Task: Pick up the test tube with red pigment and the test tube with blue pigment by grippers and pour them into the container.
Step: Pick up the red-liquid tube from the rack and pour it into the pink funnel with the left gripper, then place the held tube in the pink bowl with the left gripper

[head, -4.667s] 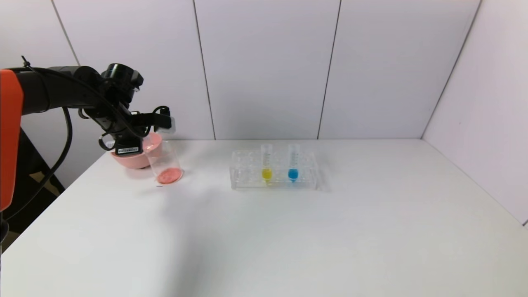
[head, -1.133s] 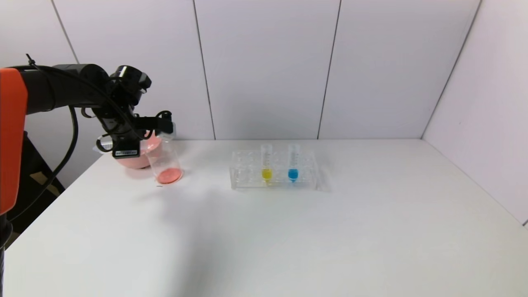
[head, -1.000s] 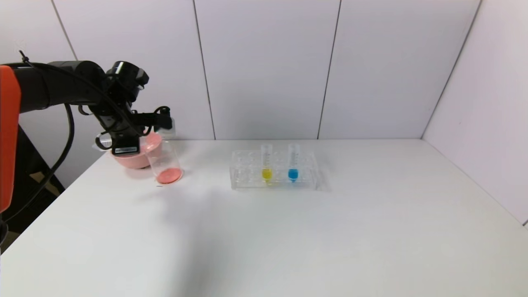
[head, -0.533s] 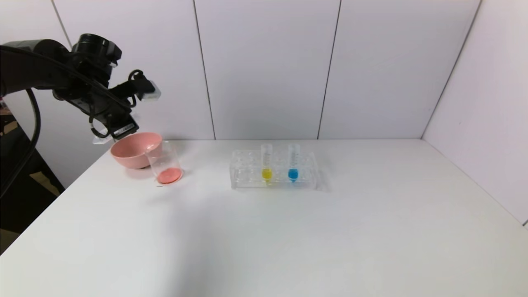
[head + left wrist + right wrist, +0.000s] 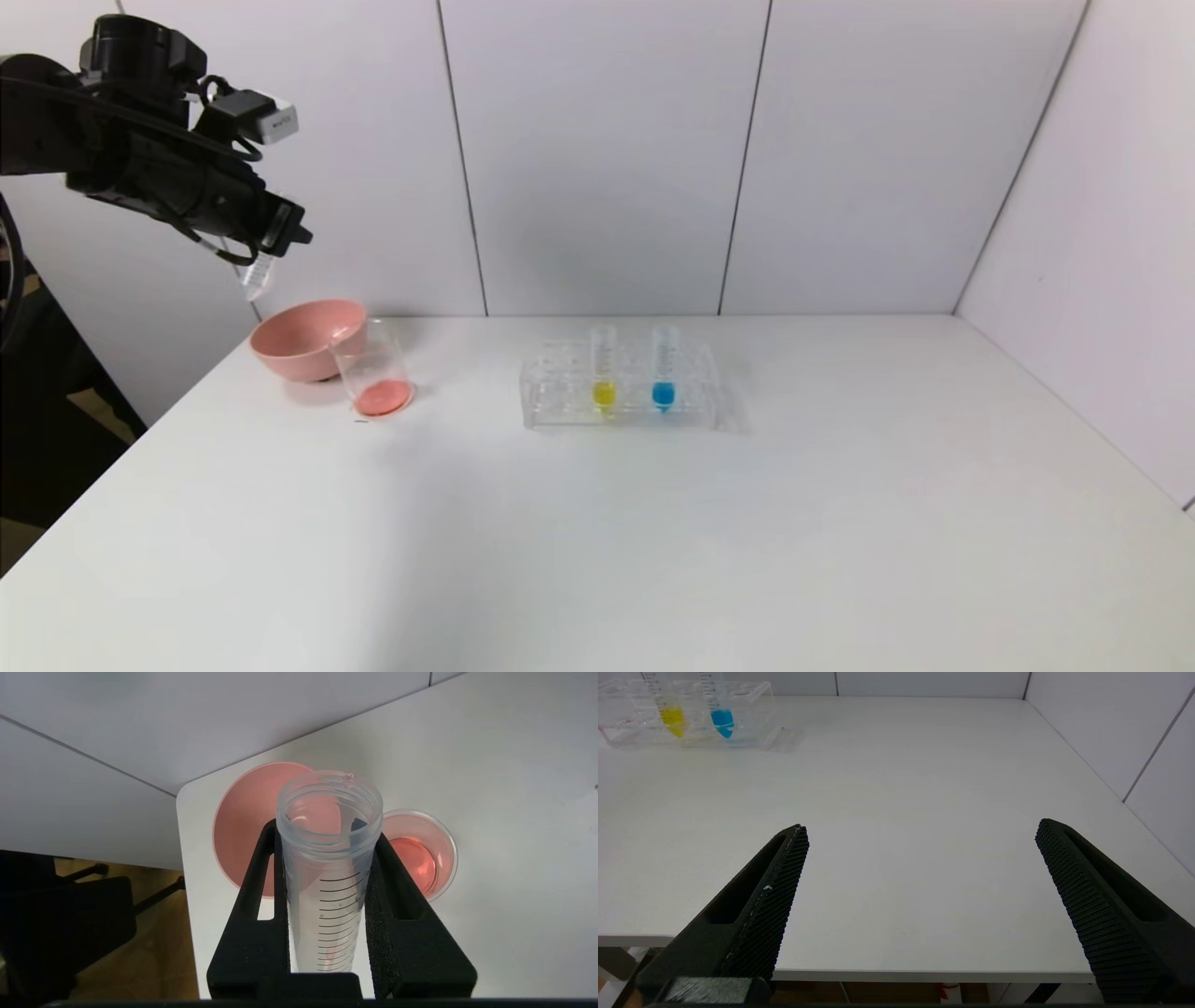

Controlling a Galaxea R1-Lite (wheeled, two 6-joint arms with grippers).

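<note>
No words, brand names or numbers can be read anywhere. The clearest markings are printed black scale lines, without legible figures, on the clear tube [image 5: 327, 877] clamped in the left gripper [image 5: 327, 844]. Fainter scale marks run up the two tubes standing in the clear rack [image 5: 620, 385], the yellow-tipped tube [image 5: 603, 366] and the blue-tipped tube [image 5: 664, 366]. A small white tag [image 5: 276, 121] on the left arm carries print too small to read.

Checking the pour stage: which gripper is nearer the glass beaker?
Left. The left gripper, shut on the emptied tube, hangs above the pink bowl beside the beaker. The right gripper, jaws open, sits at the table's near edge.
</note>
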